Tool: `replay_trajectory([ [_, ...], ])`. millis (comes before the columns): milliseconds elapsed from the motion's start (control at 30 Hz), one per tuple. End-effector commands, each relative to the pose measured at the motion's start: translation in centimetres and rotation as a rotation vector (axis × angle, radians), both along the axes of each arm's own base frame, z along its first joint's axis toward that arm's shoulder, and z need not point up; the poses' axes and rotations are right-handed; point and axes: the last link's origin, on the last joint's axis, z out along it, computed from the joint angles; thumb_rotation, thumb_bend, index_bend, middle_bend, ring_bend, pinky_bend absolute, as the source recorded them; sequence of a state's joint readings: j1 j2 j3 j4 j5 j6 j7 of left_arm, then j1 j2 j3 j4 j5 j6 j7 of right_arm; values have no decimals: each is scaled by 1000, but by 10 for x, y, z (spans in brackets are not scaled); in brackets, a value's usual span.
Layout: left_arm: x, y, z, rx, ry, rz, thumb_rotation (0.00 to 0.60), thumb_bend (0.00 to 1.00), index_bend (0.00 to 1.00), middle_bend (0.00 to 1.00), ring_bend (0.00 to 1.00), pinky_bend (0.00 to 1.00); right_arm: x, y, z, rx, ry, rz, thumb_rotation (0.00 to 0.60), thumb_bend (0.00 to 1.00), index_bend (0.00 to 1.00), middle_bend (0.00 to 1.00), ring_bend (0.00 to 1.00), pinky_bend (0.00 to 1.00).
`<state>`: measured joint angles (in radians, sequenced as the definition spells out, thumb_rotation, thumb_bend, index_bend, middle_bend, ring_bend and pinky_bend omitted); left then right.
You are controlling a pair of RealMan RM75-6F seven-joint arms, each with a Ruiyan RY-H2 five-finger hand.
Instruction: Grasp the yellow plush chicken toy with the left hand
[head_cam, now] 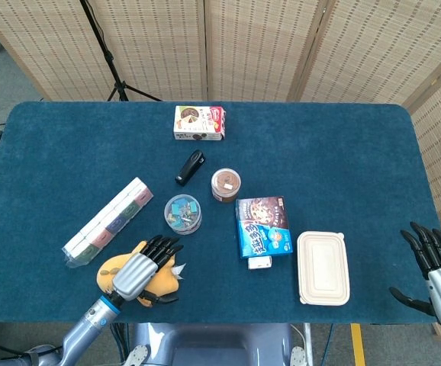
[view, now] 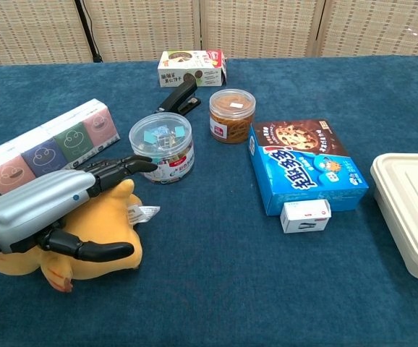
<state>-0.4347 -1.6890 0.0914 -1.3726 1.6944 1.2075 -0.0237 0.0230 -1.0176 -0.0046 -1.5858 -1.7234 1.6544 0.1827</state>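
Bright and even in both views, lit softly from above. Only faint, short shadows beside the boxes and jars on the table (head_cam: 342, 145). Mild sheen on the silver back of the left robot hand (view: 46, 210). Sharp throughout, with no motion blur. Slight widening toward the chest view's edges.

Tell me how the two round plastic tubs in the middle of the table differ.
The clear tub is wider than the brown tub, and it sits nearer the robot. The clear tub shows small blue and dark clips inside, while the brown tub looks filled with something brown. The left robot hand, over the yellow chicken, reaches its fingertips close to the clear tub; the brown tub stands apart from it. Both are upright, lidded and labelled.
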Motion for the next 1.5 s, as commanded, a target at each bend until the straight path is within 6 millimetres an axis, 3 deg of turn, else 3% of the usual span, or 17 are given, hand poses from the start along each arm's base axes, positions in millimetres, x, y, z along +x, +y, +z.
replay_trajectory([
  [33, 7, 4, 0, -1, 10, -9, 100, 0, 0, 0, 0, 0, 0, 1, 0, -1, 1, 1, 600, 0, 0, 0, 0, 0],
  [500, 38, 14, -3, -7, 9, -37, 100, 0, 0, 0, 0, 0, 1, 1, -2, 2, 10, 2, 600, 0, 0, 0, 0, 0],
  [767, 45, 11, 25, 23, -36, -71, 100, 0, 0, 0, 0, 0, 1, 0, -2, -1, 10, 1, 600, 0, 0, 0, 0, 0],
  [900, 33, 9, 44, 40, -23, -87, 100, 0, 0, 0, 0, 0, 1, 1, -1, -2, 7, 3, 600, 0, 0, 0, 0, 0],
  [1100, -3, 1, 62, 39, -6, -45, 100, 0, 0, 0, 0, 0, 2, 1, -2, 1, 7, 3, 600, 0, 0, 0, 0, 0],
  [1400, -31, -1, 49, 16, 8, 27, 101, 0, 0, 0, 0, 0, 2, 1, -3, 5, 8, 2, 600, 0, 0, 0, 0, 0],
  [1500, -37, -2, 37, 1, 43, 43, 101, 0, 0, 0, 0, 0, 0, 0, -2, 2, 6, -3, 600, 0, 0, 0, 0, 0],
])
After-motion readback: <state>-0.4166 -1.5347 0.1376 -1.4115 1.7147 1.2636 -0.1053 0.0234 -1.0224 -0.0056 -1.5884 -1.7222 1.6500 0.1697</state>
